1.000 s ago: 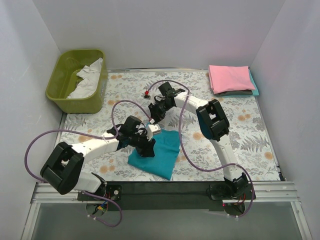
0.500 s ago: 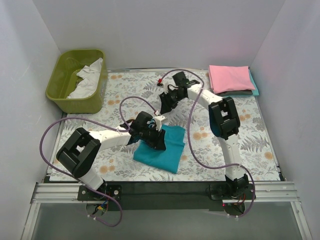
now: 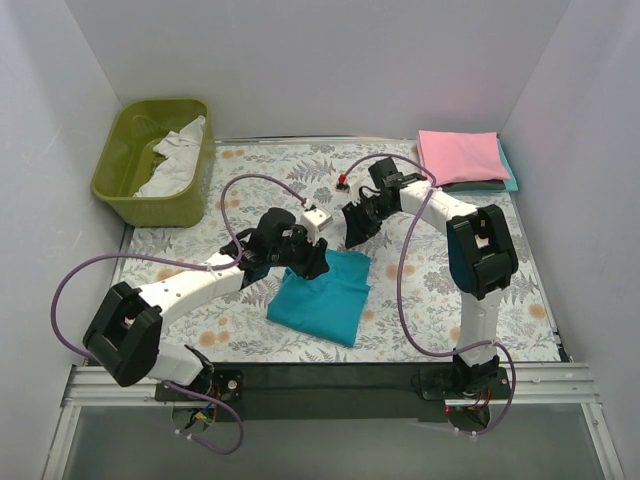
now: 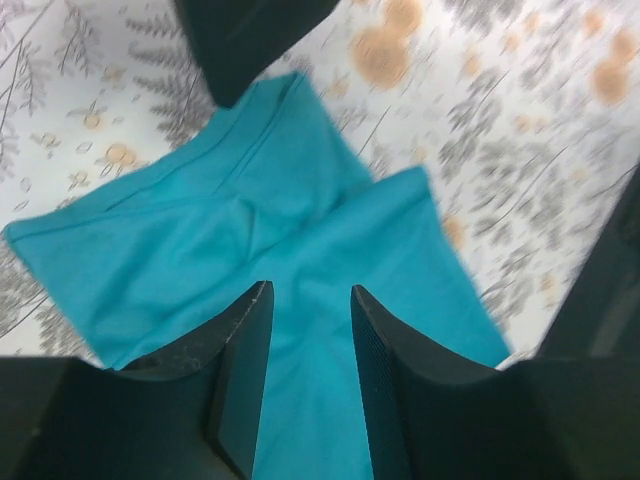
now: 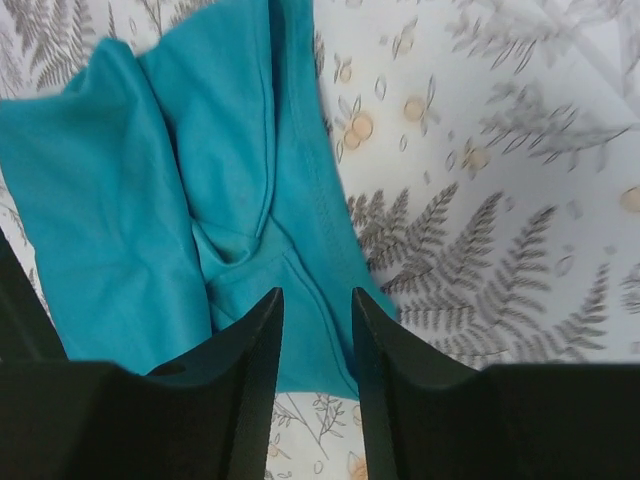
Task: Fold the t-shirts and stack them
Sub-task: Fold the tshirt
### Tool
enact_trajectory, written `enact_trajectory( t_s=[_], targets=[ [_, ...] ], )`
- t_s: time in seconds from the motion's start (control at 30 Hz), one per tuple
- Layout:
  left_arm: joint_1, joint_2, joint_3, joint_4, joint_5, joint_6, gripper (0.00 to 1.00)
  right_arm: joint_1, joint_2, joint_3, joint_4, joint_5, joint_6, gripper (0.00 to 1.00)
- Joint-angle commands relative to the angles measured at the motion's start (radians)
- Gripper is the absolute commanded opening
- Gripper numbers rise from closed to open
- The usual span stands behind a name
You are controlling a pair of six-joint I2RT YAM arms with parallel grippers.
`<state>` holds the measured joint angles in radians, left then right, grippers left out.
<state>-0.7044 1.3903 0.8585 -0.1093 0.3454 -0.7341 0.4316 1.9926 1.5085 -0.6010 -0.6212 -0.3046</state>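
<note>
The flower-print tabletop (image 3: 507, 316) has an olive tub (image 3: 130, 190) at its far left edge, with white cloth (image 3: 180, 150) bunched inside. Near the middle front lies the teal shirt (image 3: 325, 300), loosely folded and creased. The pink shirt (image 3: 458, 155) sits folded on top of a stack at the far right corner. Both tools hang at the teal shirt's far edge, well apart from the stack. The left tool (image 4: 310, 300) and the right tool (image 5: 317, 300) each have their fingers a little apart, gripping nothing
</note>
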Motion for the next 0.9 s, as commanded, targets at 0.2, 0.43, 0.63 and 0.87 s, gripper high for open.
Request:
enact_trajectory(
  t_s=[0.2, 0.43, 0.63, 0.87],
  targets=[
    [-0.004, 0.032, -0.116, -0.205, -0.1, 0.236, 0.33, 0.035, 0.038, -0.09, -0.022, 0.044, 0.002, 0.28],
    [-0.004, 0.095, -0.087, -0.277, -0.121, 0.181, 0.29, 0.044, 0.192, 0.053, -0.02, 0.127, -0.005, 0.22],
    [-0.018, 0.098, -0.044, -0.313, -0.095, 0.131, 0.26, 0.055, 0.262, 0.171, -0.026, 0.112, 0.01, 0.2],
    [0.0, -0.011, 0.005, -0.297, 0.023, 0.245, 0.35, 0.059, 0.135, 0.119, -0.039, 0.029, -0.039, 0.3]
  ],
)
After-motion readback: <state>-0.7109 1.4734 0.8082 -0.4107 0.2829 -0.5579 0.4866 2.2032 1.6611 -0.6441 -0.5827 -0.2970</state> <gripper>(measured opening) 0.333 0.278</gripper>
